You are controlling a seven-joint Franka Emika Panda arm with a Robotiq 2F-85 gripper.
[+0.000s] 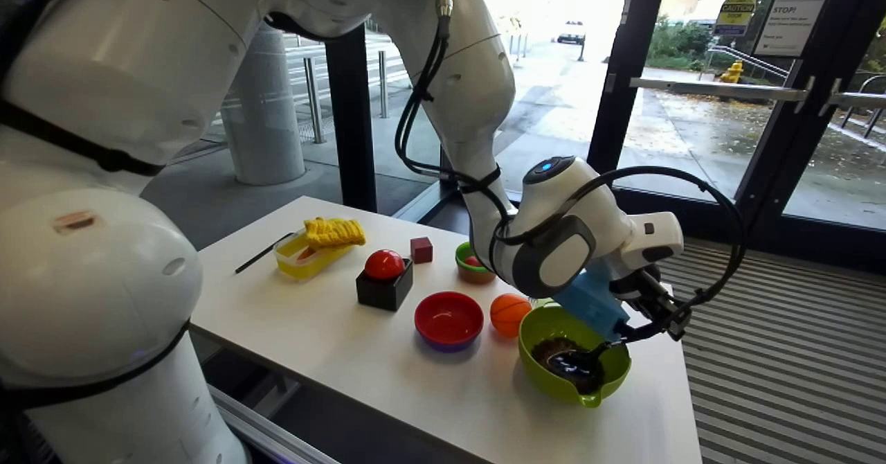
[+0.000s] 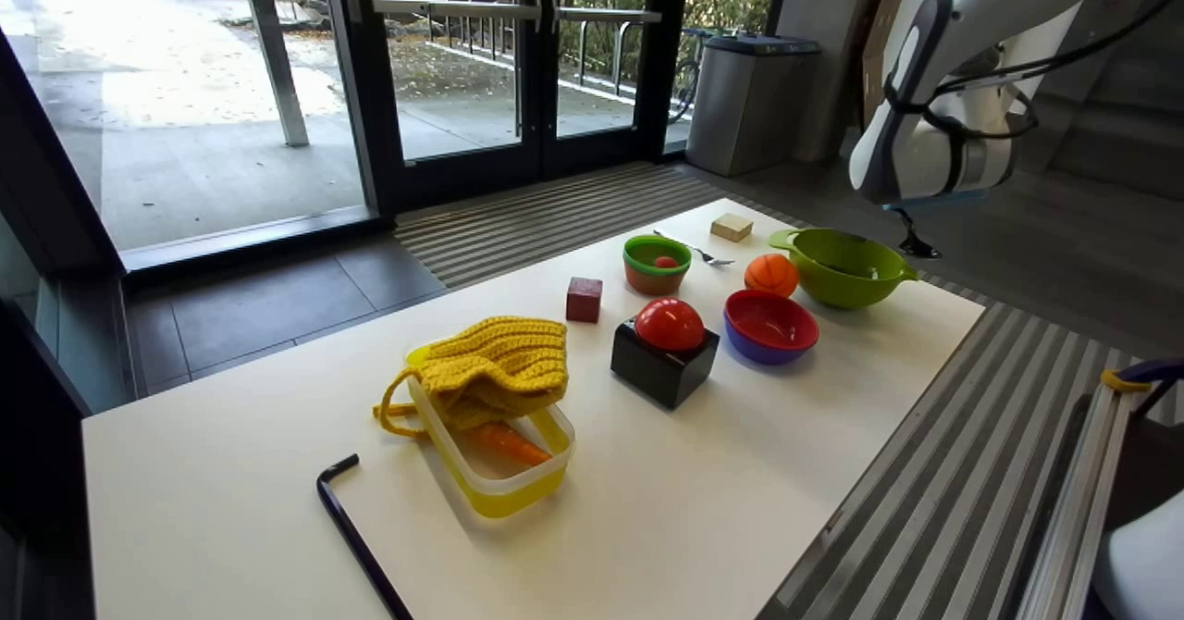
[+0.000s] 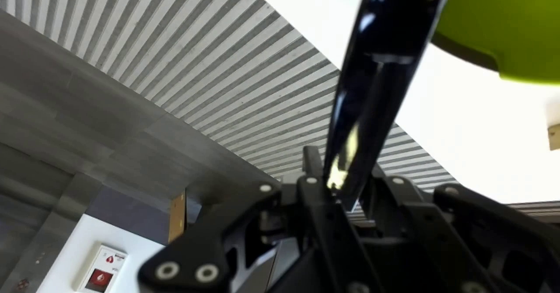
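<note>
Pinching a black spoon [image 3: 379,87] between the fingers [image 3: 311,197] — in an exterior view, holding it near two o'clock from the green bowl [image 2: 837,289], with an orange ball [image 2: 770,275] beside that bowl at nine o'clock.

On the surface [image 2: 689,500], a ball [image 2: 770,275] is sitting between a mixing bowl [image 2: 844,289] and a second bowl [image 2: 766,352], near a fork [image 2: 716,259].

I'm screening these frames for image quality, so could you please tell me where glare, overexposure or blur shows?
Wrist view: glare streaks the black spoon, whose edges look slightly soft, and the tabletop is washed out to near-white; both exterior views: the outdoor pavement is overexposed in places.
</note>
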